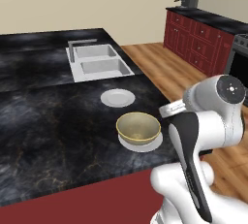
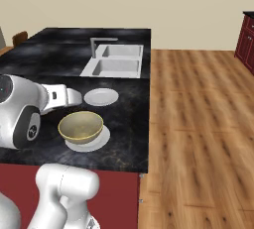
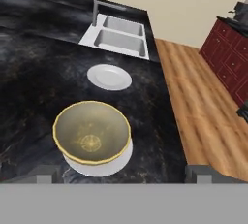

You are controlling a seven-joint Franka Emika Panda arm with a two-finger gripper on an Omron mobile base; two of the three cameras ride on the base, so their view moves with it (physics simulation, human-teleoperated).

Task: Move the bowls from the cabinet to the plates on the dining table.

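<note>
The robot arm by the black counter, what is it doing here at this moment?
It is setting bowls onto plates. The olive-tan bowl already sits on the near plate on the dining table. The far plate, before the sink, holds nothing yet. The pincer is open above the bowl, holding nothing.

Table (image 1: 43,121): black marble, faint gold veins
Near plate (image 1: 154,144): white, by the front edge, a bowl (image 1: 138,127) on it
Far plate (image 1: 117,98): white, bare, between near plate and sink (image 1: 99,61)
</note>
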